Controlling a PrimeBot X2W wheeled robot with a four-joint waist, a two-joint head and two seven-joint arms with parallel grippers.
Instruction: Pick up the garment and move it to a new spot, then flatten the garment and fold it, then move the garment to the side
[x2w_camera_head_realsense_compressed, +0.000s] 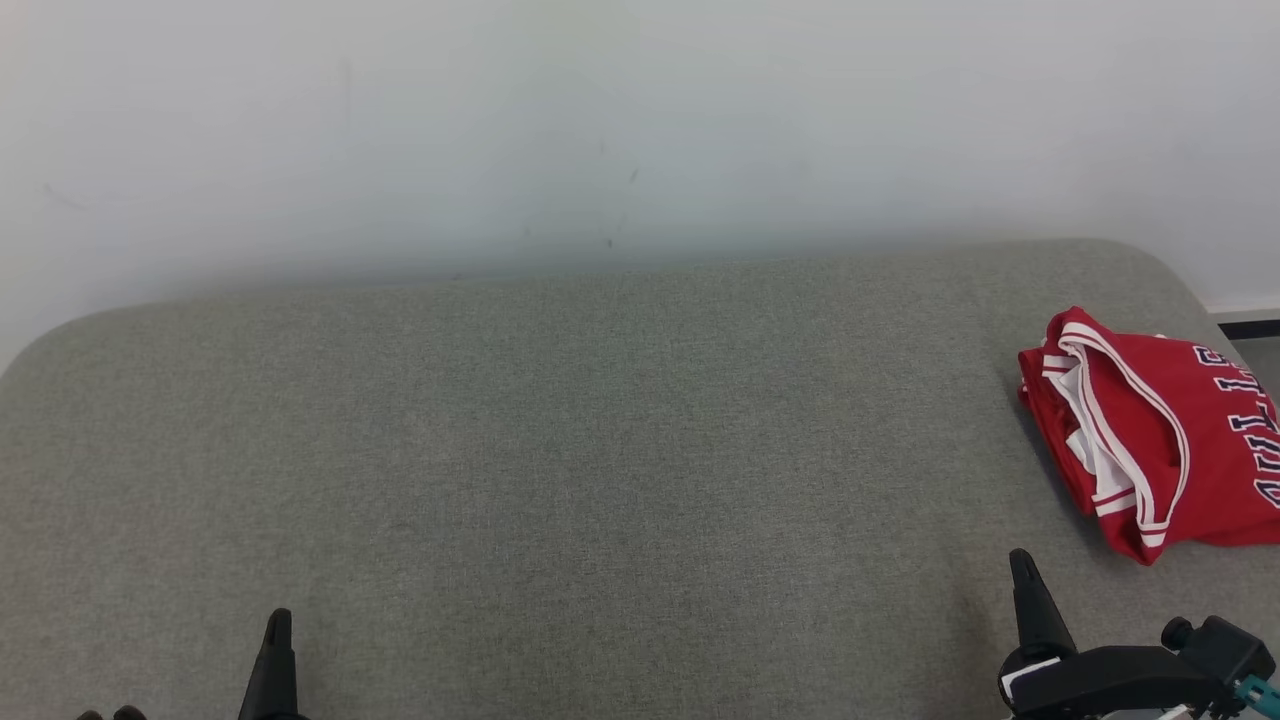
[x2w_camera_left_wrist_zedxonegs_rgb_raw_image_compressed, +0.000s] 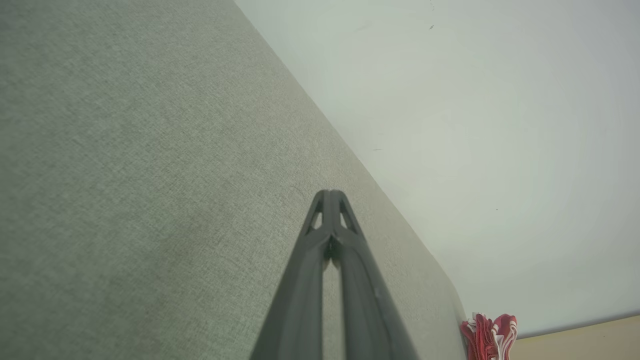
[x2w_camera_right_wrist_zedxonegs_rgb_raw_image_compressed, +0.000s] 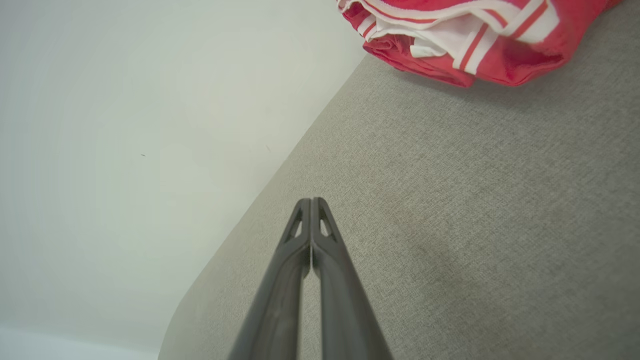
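Folded red garment (x2w_camera_head_realsense_compressed: 1215, 470) lies apart, beyond the closed right jaws.

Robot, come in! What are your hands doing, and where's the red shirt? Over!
Left gripper and right gripper shut, empty. Red jersey with white trim lies bundled at my right on grey fabric surface, untouched. Nothing blocks it.

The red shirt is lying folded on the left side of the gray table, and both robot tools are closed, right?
Not quite. The red shirt lies on the right side of the gray table, not the left, as the head view shows. It is folded, and the left tool and right tool are both closed.
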